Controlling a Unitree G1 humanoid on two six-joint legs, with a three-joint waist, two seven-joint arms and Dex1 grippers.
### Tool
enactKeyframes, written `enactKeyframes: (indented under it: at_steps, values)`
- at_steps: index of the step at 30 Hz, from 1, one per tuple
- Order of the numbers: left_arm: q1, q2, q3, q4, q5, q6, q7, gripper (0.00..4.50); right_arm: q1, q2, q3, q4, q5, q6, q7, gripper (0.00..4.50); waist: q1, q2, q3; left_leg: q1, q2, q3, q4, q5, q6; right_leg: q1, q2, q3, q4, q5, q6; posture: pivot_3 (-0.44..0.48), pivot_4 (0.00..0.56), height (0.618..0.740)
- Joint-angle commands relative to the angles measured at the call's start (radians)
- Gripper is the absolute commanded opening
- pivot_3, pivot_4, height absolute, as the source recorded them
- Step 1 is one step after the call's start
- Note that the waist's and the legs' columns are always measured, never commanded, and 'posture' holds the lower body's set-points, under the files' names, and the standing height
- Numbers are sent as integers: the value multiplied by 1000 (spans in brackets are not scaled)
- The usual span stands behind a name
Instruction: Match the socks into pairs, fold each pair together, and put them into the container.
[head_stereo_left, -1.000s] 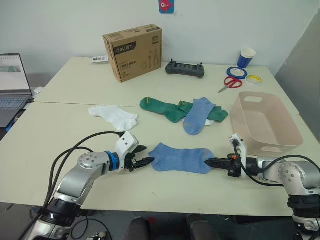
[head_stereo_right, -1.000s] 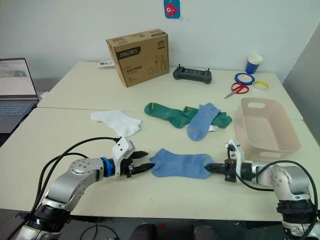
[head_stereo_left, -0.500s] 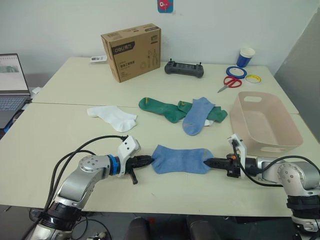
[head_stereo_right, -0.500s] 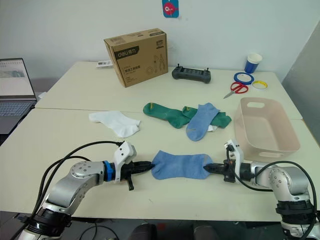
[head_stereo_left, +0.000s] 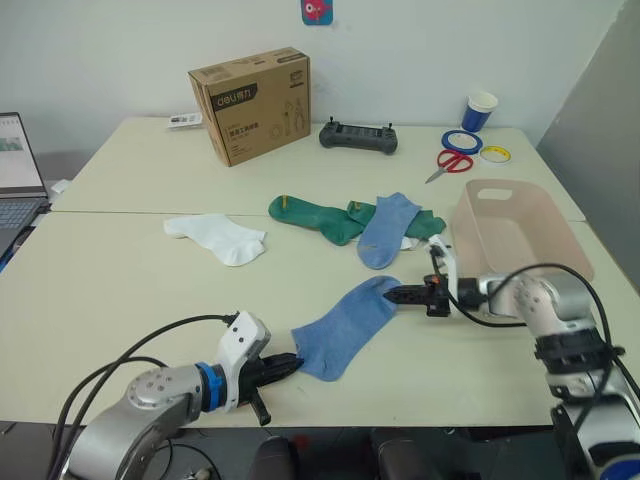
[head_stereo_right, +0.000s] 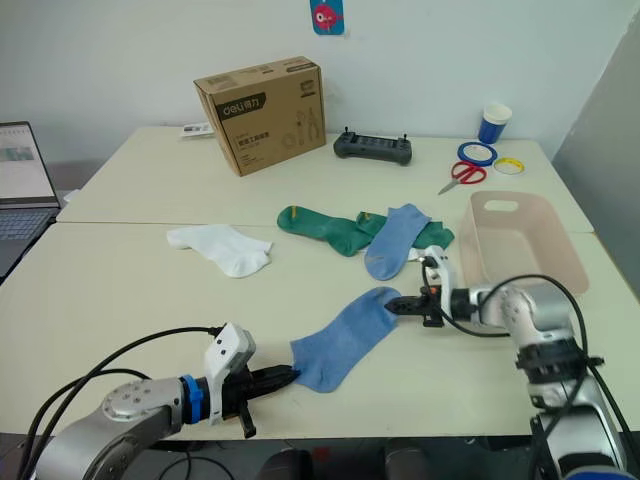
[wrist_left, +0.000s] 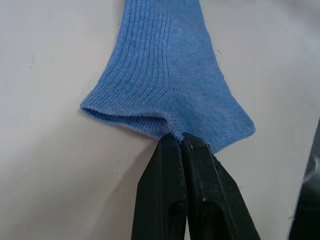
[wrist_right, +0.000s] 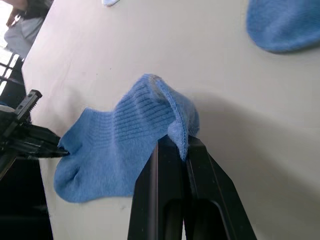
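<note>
Blue knit: in the head view, your left gripper (head_stereo_left: 287, 366) pinches one end of the near blue sock (head_stereo_left: 345, 324) at the table's (head_stereo_left: 120, 290) 6 o'clock edge, and your right gripper (head_stereo_left: 395, 293) pinches the other end, toward 3 o'clock. The sock lies stretched diagonally between them. The second blue sock (head_stereo_left: 382, 228) lies over two green socks (head_stereo_left: 318, 216) near centre; a white sock (head_stereo_left: 222, 238) lies at 9 o'clock. The pink tub (head_stereo_left: 505, 235) stands at 3 o'clock, just beyond your right arm. A cardboard box (head_stereo_left: 252, 103) stands at 11 o'clock, scissors (head_stereo_left: 447, 163) at 1 o'clock.

Left wrist view: your fingers (wrist_left: 172, 195) are closed on the sock's edge.

Right wrist view: your fingers (wrist_right: 170, 200) are clamped on a raised fold of the sock.
</note>
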Motion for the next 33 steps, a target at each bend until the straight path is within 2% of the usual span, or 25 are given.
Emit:
enactKeyframes:
  at_steps: [1, 5, 8, 11, 14, 17, 18, 19, 25, 29, 31, 33]
  values:
    - [31, -26, 54, -98, -112, 79, 64, 17, -77, -4, 100, 52, -53, -69, 128, 0, 4, -1, 0, 0, 0, -1, 0, 0, 0, 0, 0, -1, 0, 0, 0, 0, 150, 740]
    - [113, 7, 67, -141, -171, 128, 70, 17, -185, 48, 222, 167, -134, -150, 244, 0, 1, 0, 0, 0, 0, -3, 0, 0, 0, 0, 0, -3, 0, -1, -2, 0, 150, 740]
    - [126, 20, 36, -118, -123, 97, 93, 17, -242, 97, 297, 278, -217, -239, 315, 0, -2, 0, 1, 0, 1, -2, -1, 0, 0, -1, 1, -3, 0, -1, -2, 0, 150, 740]
    - [116, 4, 19, -108, -119, 91, 120, 17, -280, 132, 312, 371, -273, -308, 358, 0, 0, 0, 1, 0, 0, -2, 0, 0, 0, -1, 1, -3, 1, -1, -2, 0, 150, 740]
    - [116, 3, 1, -99, -118, 81, 126, 0, -311, 160, 296, 432, -305, -345, 389, 672, 3, 0, 1, 0, 0, -2, 0, 0, 0, 0, 0, -3, 1, -1, -2, 0, 150, 740]
    - [121, 20, -4, -82, -98, 50, 111, 0, -322, 157, 274, 445, -320, -356, 415, 1608, 3, 0, 1, 0, 0, -1, 0, 0, 0, 0, 0, -2, 0, 1, -6, 0, 150, 740]
    - [132, 34, 1, -80, -101, 42, 93, 444, -321, 147, 265, 444, -326, -361, 420, 1994, 3, 0, 1, 0, 0, -2, 0, 0, 0, -1, 0, -3, 0, 1, -6, 0, 150, 740]
    - [144, 51, 11, -79, -106, 33, 69, 619, -320, 131, 251, 438, -329, -366, 425, 2318, 3, 0, 1, 0, 0, -2, 0, 0, 0, -1, 0, -3, 1, 1, -7, 0, 150, 740]
    - [183, 170, 111, -26, -114, -24, -54, 2507, -293, 29, 161, 344, -314, -368, 422, 4438, 3, 1, 1, -1, 0, -1, -1, 0, 0, -2, 0, -3, 1, 0, -8, 0, 150, 740]
    - [90, 336, 222, 99, -138, -87, -264, 3666, -131, -134, 114, 16, -295, -463, 490, 4500, 12, 3, 2, -1, 1, -4, -1, 0, 0, -3, 1, -6, 2, -3, -6, 0, 150, 740]
    - [-22, 369, 194, 183, -110, -130, -301, 3666, -20, -190, 124, -142, -320, -586, 513, 4500, 21, 6, 4, 0, 1, -6, -1, 0, 0, -6, 0, -10, 1, -8, -13, 0, 150, 740]
    - [-152, 370, 132, 269, -64, -162, -313, 3666, 65, -210, 129, -246, -329, -668, 516, 4500, 23, 6, 4, -1, 0, -6, -1, 0, 0, -2, -1, -11, 1, -8, -13, 0, 150, 740]
